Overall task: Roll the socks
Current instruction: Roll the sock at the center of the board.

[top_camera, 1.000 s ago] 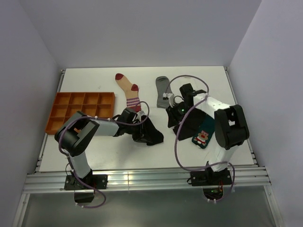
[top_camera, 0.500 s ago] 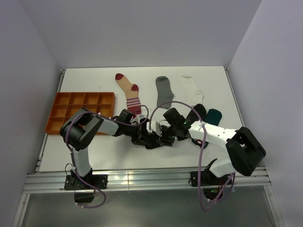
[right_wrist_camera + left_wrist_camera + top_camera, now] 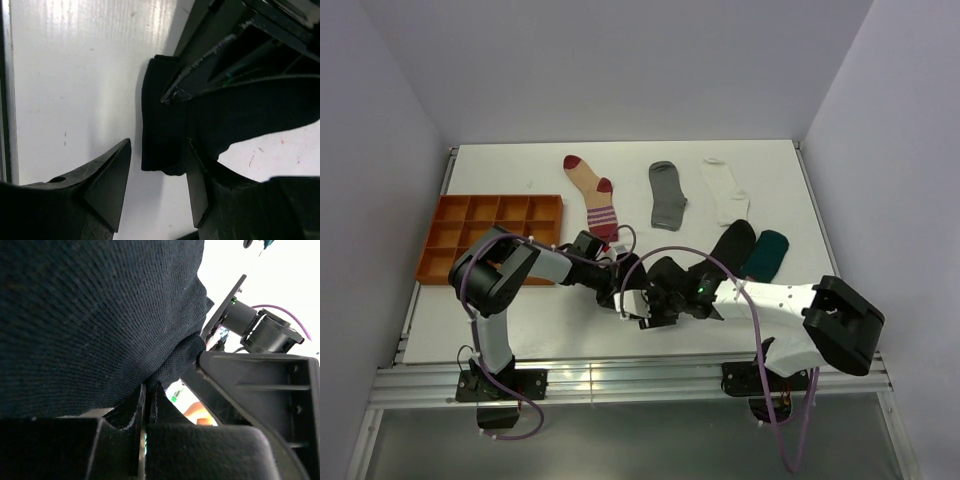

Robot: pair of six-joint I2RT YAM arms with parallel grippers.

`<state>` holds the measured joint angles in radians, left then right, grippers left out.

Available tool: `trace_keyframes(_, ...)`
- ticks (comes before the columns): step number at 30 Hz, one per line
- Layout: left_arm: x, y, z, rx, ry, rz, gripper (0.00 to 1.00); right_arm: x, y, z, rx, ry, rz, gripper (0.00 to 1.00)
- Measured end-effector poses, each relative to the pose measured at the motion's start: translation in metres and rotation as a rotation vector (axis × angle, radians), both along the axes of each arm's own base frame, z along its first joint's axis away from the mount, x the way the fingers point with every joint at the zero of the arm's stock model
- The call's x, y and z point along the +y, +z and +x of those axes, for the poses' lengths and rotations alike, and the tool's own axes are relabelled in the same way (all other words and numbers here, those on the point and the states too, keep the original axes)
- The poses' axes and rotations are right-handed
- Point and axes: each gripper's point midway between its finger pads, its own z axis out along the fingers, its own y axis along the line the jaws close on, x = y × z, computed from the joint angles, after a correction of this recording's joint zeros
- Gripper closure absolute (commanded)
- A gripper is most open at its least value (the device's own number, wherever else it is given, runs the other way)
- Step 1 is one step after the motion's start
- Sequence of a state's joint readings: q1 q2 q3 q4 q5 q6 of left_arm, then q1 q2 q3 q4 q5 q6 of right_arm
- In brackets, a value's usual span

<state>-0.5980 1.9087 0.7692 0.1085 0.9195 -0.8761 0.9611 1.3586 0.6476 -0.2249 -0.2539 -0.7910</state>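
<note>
Centrally, lower middle of top view: 1 black sock (image 3: 100,315); left gripper (image 3: 146,392) fingers pressed together, pinching it; right gripper (image 3: 157,150) fingers spread either side of its folded end.

Two arms, left arm (image 3: 545,265) and right arm (image 3: 775,298), have white links, bulky black joints and looping purple cables (image 3: 670,250). The right gripper (image 3: 157,150) has black wedge-shaped fingers (image 3: 105,185).

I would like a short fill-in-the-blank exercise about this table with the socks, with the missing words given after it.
The held sock, pinched in the left gripper, is ____ in colour.
The grey sock lies between the striped sock and the ____ one.
The right gripper has its jaws ____.
The compartment tray is ____.
Missing words: black, white, open, orange.
</note>
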Motion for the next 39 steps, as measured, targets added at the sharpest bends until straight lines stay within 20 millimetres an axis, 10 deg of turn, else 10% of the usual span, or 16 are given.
trace_keyframes(13,0.004,-0.001,-0.004,0.005,-0.03,0.014,1.0,0.013,-0.019,0.009,-0.042,0.007,-0.1,0.78)
trace_keyframes(16,0.005,-0.001,-0.004,-0.002,-0.041,0.021,0.87,0.014,-0.019,0.009,-0.032,0.004,-0.115,0.83)
trace_keyframes(24,0.007,0.004,0.007,-0.086,-0.03,0.083,0.6,0.006,-0.017,0.003,0.129,-0.011,-0.135,0.86)
trace_keyframes(39,0.03,0.006,0.061,-0.362,0.213,0.236,0.69,-0.019,-0.015,0.004,0.646,-0.068,-0.185,0.85)
